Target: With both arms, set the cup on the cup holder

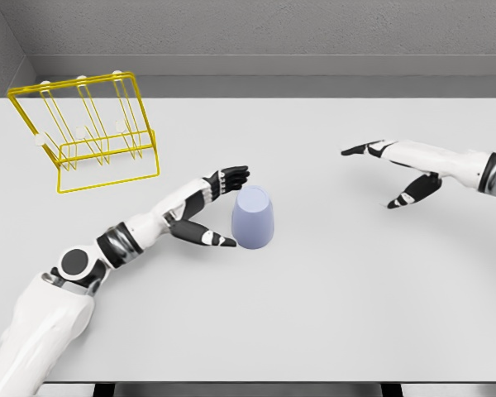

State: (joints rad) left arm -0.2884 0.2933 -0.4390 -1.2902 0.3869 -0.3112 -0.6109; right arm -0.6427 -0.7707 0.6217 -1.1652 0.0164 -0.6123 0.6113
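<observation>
Nearest the camera, the left arm's white upper segment rises from the lower left corner and reaches across the pale grey table (331, 314) toward the middle, where the left hand (211, 208) sits spread beside the cup, its dark fingers (231, 175) fanned above and its thumb pointing along the table toward the cup's base, holding nothing. Whether the thumb tip touches the cup wall I cannot tell; it looks just beside it. The risk from here, as I judge it, is a sideways shove: the cup is light-looking and stands free on a smooth surface, so a hand closing from one side only could slide or tip it before the fingers wrap it. A grip taken low and off-centre could also let it rotate when lifted. The smooth pale lavender plastic cup (254, 217) stands near the table's centre, apparently upside down, since the narrower closed end faces up and the wider end rests on the table; it is plain, tapered, with no handle visible. The right hand (397, 169) hovers well apart on the right side, fingers stretched and thumb hanging down, empty too. The yellow wire cup holder (107, 169) stands at the far left of the table, tilted back, with thin upright prongs; it is well apart from the cup, so carrying is not yet begun, and a poorly aligned mouth could catch on a prong.
</observation>
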